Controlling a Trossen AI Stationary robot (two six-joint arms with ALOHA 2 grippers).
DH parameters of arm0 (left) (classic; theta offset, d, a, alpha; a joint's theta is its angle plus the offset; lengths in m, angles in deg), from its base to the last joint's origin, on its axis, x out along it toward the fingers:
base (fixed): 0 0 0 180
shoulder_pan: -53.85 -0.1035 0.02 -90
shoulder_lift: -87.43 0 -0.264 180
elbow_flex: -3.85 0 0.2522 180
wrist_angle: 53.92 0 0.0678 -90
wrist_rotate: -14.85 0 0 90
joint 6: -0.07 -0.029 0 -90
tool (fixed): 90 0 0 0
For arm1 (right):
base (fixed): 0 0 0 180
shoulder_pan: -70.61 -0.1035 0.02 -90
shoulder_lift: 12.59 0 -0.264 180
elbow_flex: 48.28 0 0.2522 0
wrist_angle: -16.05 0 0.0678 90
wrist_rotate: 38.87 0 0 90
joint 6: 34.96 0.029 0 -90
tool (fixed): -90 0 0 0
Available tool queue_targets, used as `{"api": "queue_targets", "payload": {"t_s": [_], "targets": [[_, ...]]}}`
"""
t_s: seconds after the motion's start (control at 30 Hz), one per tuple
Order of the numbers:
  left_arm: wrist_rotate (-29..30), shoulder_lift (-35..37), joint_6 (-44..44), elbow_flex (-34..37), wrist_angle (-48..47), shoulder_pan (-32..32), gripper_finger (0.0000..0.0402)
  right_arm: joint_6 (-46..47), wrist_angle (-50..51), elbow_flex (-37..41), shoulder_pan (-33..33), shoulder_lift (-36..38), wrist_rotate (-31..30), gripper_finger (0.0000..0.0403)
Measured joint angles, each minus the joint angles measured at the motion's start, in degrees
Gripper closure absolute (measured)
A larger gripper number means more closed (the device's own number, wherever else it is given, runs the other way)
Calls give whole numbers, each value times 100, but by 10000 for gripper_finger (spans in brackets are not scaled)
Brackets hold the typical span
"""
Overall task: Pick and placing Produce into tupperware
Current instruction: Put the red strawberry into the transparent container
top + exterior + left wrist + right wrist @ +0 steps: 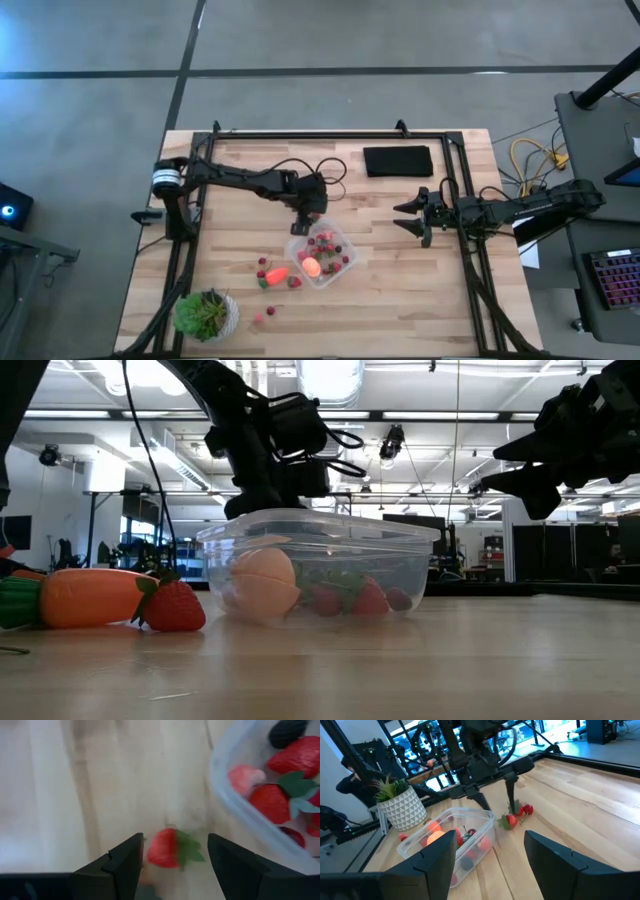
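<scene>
The clear tupperware stands mid-table and holds a round pink-orange fruit and several red strawberries. My left gripper hangs at its far-left corner, pointing steeply down. Its open fingers stand on either side of a strawberry that lies on the wood, without touching it. Two red cherries lie just beyond. An orange carrot and loose strawberries lie on the table left of the container. My right gripper waits open and level at the right, holding nothing.
A potted green plant stands at the near left corner, with two strawberries beside it. A flat black pad lies at the far side. Bare wood spans the space between the tupperware and my right gripper.
</scene>
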Motion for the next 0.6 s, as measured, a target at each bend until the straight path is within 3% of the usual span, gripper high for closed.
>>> {"api": "queue_targets", "payload": {"t_s": [0.6], "targets": [[179,-345,-6,38,-22,130,195,-2,0,0,1,0,0,177]]}}
